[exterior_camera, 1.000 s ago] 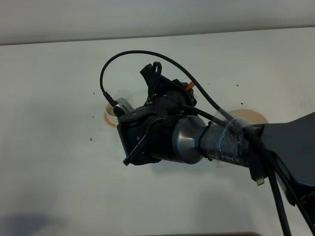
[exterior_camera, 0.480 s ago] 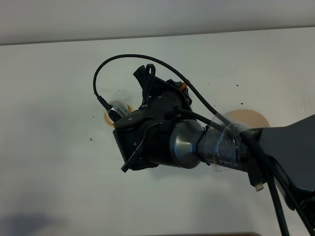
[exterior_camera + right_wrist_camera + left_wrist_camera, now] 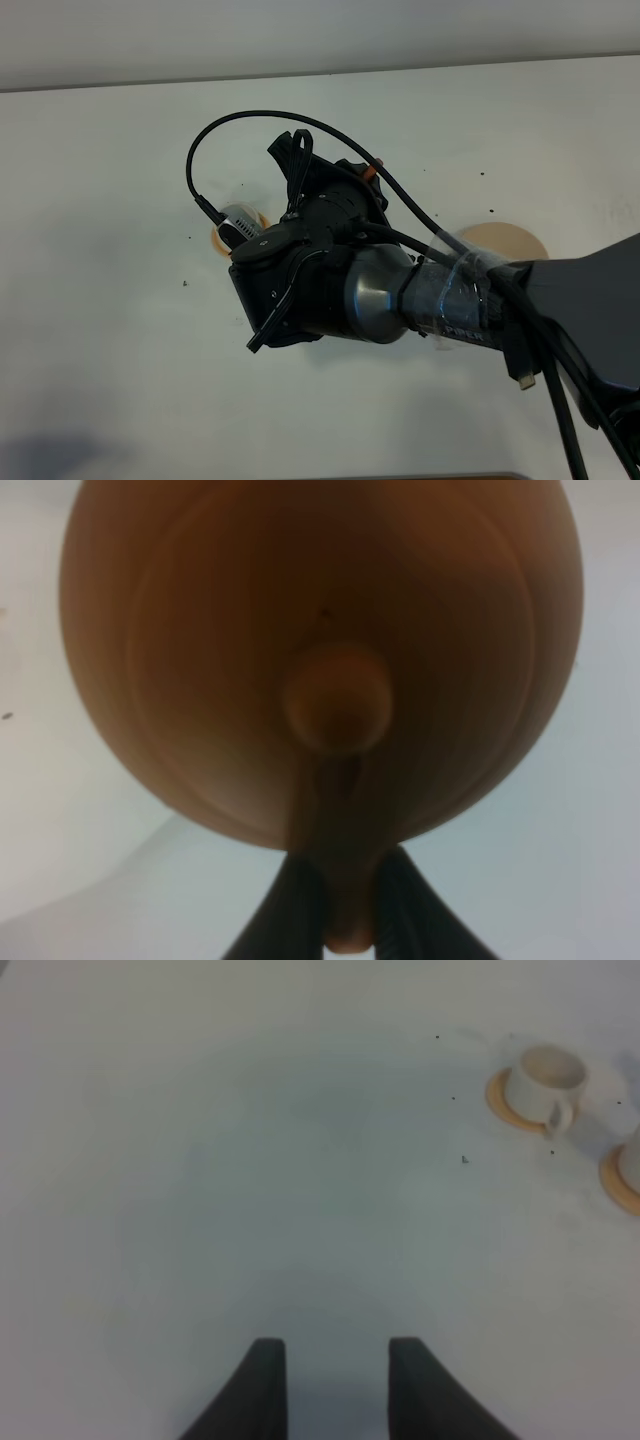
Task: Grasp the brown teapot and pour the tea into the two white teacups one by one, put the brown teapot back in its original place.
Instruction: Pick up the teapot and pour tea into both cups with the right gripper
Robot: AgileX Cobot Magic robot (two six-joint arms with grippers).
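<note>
Right fingers [image 3: 296, 905] pinch the brown teapot [image 3: 320, 620] by its handle [image 3: 345, 885]. Left fingers [image 3: 262, 1390] stand spread above the tabletop [image 3: 250, 1160], apart from a white teacup [image 3: 545, 1080].

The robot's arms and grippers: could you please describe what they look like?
The right arm is matte black with a shiny silver wrist section, clear tape and looping black cables. The left gripper and right gripper have dark, tapered fingers.
</note>
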